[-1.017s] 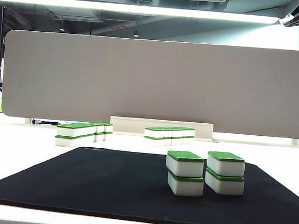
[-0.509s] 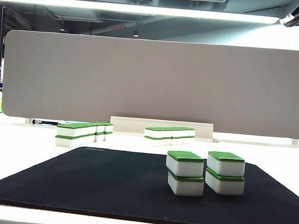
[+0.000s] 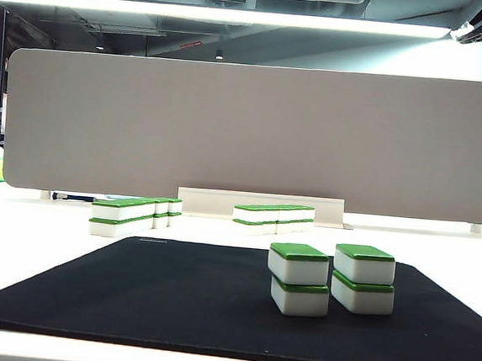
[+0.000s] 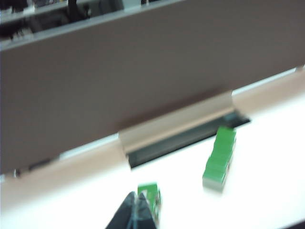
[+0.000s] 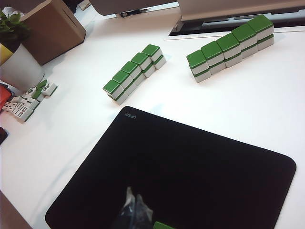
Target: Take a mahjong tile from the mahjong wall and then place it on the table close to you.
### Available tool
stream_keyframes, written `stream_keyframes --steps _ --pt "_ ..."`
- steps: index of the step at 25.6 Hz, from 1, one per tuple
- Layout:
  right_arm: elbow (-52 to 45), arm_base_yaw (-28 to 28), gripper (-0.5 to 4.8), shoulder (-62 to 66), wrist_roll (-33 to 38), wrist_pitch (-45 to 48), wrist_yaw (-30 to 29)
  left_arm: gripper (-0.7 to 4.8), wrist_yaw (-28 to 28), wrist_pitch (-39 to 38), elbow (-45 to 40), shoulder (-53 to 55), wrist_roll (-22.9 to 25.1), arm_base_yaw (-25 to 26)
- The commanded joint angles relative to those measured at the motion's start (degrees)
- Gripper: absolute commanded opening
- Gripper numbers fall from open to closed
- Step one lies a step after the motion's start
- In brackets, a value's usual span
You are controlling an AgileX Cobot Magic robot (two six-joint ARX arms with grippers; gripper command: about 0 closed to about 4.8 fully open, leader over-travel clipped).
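Observation:
The mahjong wall stands in two rows, two tiles high, behind the mat: a left row [image 3: 132, 215] [image 5: 135, 71] and a right row [image 3: 273, 217] [image 5: 231, 45]. In the blurred left wrist view, my left gripper [image 4: 136, 198] is shut and empty above the white table [image 4: 267, 191]. The near end of one row [image 4: 150, 194] is just beside its tips and the other row [image 4: 219, 157] lies farther off. My right gripper [image 5: 133, 194] is shut with nothing in it, well above the black mat [image 5: 190, 162], with a green tile edge [image 5: 164, 225] beside it. Only my right arm shows in the exterior view.
Two lone two-tile stacks [image 3: 298, 278] [image 3: 362, 278] stand on the mat [image 3: 172, 293]. A grey partition panel [image 3: 254, 131] closes the back. In the right wrist view a cardboard box [image 5: 52, 28], a plant pot [image 5: 16, 67] and loose tiles [image 5: 28, 100] sit off to one side.

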Motion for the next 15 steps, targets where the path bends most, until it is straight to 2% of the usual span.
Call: stream_keyframes --steps 1,12,15 --pt "0.46 0.04 -0.01 -0.11 -0.35 0.72 -0.09 -0.06 0.11 0.70 -5.01 -3.32 -1.38 1.62" --pt "0.46 0.04 -0.01 -0.09 -0.33 0.74 -0.09 -0.06 -0.17 3.93 -22.93 -14.21 -2.58 5.25" --pt "0.46 0.04 -0.01 -0.09 -0.33 0.72 -0.07 -0.06 -0.13 6.32 -30.12 -19.02 -2.82 6.27"
